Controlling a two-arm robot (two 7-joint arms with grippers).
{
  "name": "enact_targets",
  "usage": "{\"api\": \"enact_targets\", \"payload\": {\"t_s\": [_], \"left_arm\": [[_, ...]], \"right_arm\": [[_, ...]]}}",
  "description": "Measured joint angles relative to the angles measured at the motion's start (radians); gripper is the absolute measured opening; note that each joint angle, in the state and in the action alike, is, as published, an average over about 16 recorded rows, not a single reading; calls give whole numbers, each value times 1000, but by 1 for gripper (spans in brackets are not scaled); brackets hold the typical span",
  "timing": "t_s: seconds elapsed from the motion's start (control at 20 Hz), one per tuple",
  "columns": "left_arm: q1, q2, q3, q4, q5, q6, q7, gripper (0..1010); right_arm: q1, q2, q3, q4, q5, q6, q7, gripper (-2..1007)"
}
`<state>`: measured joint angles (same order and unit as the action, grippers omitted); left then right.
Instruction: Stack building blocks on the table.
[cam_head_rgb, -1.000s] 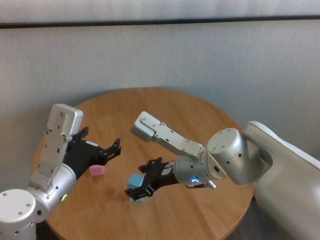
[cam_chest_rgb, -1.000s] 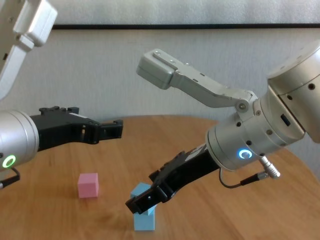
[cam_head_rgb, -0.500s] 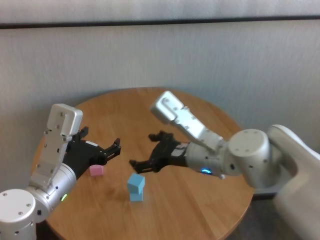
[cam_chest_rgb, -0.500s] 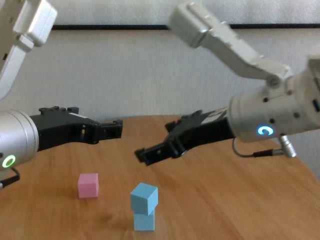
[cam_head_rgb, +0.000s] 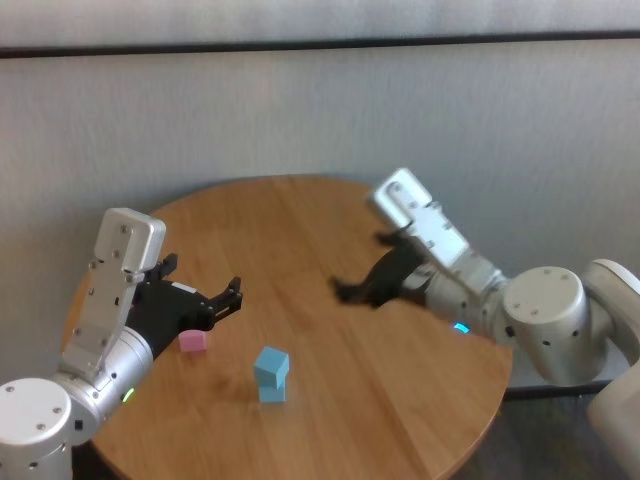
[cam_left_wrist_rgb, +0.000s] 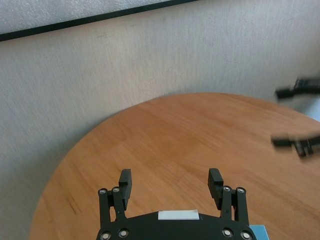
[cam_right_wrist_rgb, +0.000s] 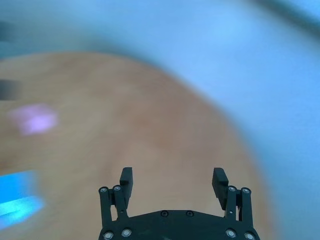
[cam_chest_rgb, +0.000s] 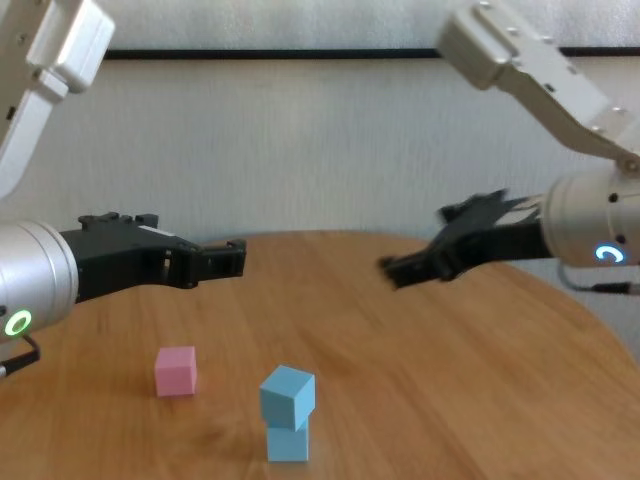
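Two light blue blocks stand stacked on the round wooden table (cam_head_rgb: 300, 230); the upper one (cam_head_rgb: 271, 366) (cam_chest_rgb: 287, 390) sits turned a little on the lower one (cam_head_rgb: 272, 393) (cam_chest_rgb: 288, 441). The pink block (cam_head_rgb: 193, 341) (cam_chest_rgb: 176, 370) lies alone to their left. My right gripper (cam_head_rgb: 350, 291) (cam_chest_rgb: 400, 270) (cam_right_wrist_rgb: 172, 182) is open and empty, in the air well right of and beyond the stack. My left gripper (cam_head_rgb: 232, 297) (cam_chest_rgb: 232, 258) (cam_left_wrist_rgb: 170, 182) is open and empty, hovering above and beyond the pink block.
A grey wall stands right behind the table's far edge (cam_head_rgb: 290, 180). My right arm (cam_head_rgb: 500, 300) reaches in over the table's right side. My left forearm (cam_head_rgb: 110, 330) hangs over its left side.
My right gripper has let go of the upper blue block, leaving it on the lower one, and has pulled away up and to the right. The left arm has not moved.
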<state>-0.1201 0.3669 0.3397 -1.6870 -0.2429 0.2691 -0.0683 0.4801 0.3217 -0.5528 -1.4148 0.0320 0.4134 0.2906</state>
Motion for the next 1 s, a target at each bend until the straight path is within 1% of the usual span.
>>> {"api": "enact_targets", "payload": {"t_s": [0.15, 0.3, 0.45, 0.5, 0.6, 0.7, 0.8, 1.0], "left_arm": [[0, 0, 0, 0, 0, 0, 0, 999], [0, 0, 0, 0, 0, 0, 0, 999], [0, 0, 0, 0, 0, 0, 0, 999], [0, 0, 0, 0, 0, 0, 0, 999], [0, 0, 0, 1, 0, 0, -3, 999], [-2, -1, 1, 3, -2, 0, -10, 999], [-6, -2, 2, 6, -5, 3, -20, 999], [-14, -6, 5, 11, -10, 17, -41, 999]], "right_arm": [[-7, -10, 24, 26, -45, -51, -91, 1001], [-9, -25, 43, 55, -88, -101, -174, 1001], [-8, -40, 57, 82, -122, -147, -237, 1001], [-8, -45, 60, 90, -131, -160, -251, 1001], [-6, -52, 64, 103, -143, -179, -271, 1001], [-4, -56, 66, 110, -147, -188, -276, 1001], [-3, -57, 67, 112, -146, -190, -276, 1001], [-3, -55, 65, 108, -144, -184, -275, 1001]]}}
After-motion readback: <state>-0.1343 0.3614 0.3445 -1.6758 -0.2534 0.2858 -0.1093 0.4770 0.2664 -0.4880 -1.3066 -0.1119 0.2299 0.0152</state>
